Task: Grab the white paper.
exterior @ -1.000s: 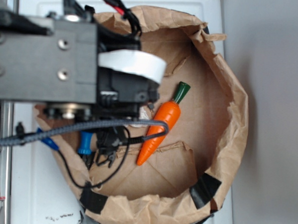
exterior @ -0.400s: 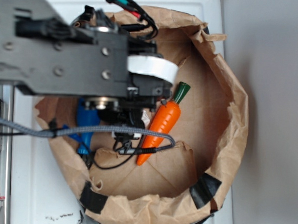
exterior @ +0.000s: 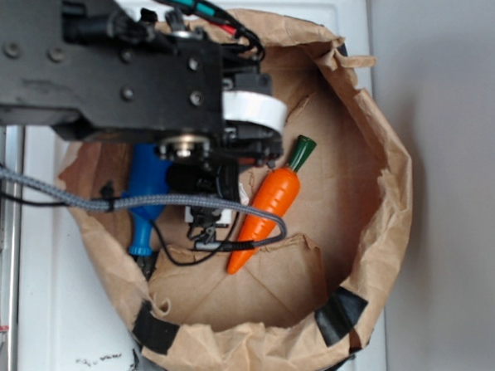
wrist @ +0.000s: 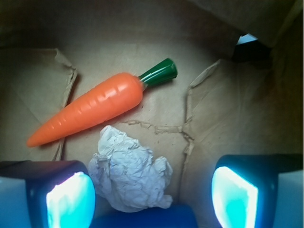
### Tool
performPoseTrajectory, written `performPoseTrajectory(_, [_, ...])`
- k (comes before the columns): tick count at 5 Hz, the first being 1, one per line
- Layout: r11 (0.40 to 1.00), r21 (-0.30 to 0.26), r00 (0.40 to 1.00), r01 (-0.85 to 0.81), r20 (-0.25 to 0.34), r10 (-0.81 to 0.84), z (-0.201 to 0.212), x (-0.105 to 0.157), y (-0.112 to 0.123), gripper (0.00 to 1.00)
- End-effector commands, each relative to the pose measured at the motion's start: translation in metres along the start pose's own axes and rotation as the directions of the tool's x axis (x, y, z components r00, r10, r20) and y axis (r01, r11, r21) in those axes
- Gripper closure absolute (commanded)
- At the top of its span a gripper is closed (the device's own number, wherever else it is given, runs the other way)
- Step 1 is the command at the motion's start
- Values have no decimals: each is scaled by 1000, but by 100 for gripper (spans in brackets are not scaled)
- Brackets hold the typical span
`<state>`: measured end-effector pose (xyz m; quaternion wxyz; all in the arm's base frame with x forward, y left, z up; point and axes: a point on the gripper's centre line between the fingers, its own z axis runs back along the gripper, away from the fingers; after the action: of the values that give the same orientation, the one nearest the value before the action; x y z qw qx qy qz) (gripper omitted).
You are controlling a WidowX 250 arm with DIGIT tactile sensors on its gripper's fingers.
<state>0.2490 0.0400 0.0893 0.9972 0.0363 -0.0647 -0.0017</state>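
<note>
Spanning the lower corners of the wrist view: jaws (wrist: 152,192) spread wide, gripping nothing, pads glowing pale cyan on the inner faces.

Item, task's thing: white paper (wrist: 129,176), crumpled wad, wrinkled, irregular. Lay between the jaws but off centre, close against the left-hand pad as seen from the wrist, well clear of the right-hand pad. No marked long axis; roughly as wide as deep, so no turning of the wrist judged necessary. Nearly hidden under the arm in the exterior view.

Item: blue bottle (exterior: 145,193), partly covered by the arm. Dark blue edge at the bottom of the wrist view, touching or just below the wad; probably the same bottle, not certain.

Item: orange carrot (wrist: 90,108), green cap, lying slantwise just beyond the wad, apart from it by a narrow gap.

Container: brown paper bag (exterior: 377,242), rolled down, black tape at the rim, holding all three items; torn creases across the floor.

Support: white surface (exterior: 58,308) under the bag.

Judgement on the coming move: small sideways shift toward the wad to centre it, then descent and closing. Risk: catching the bottle edge with the wad, or nudging the carrot.
</note>
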Motion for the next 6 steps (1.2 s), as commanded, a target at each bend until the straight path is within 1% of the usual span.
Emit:
performPoseTrajectory(1, [986, -108, 992, 124, 6, -124, 7, -19, -7, 0])
performPoseTrajectory(2, [984, -100, 989, 150, 2, -150, 4, -36, -17, 0])
performPoseTrajectory(3, [987, -70, 989, 145, 11, -144, -3, -45, -27, 0])
performPoseTrajectory(4, [991, -64, 993, 118, 15, -118, 0, -43, -34, 0])
performPoseTrajectory(5, [994, -72, 996, 87, 3, -87, 6, -33, -34, 0])
performPoseTrajectory(6, [995, -82, 998, 62, -4, -62, 13, -25, -30, 0])
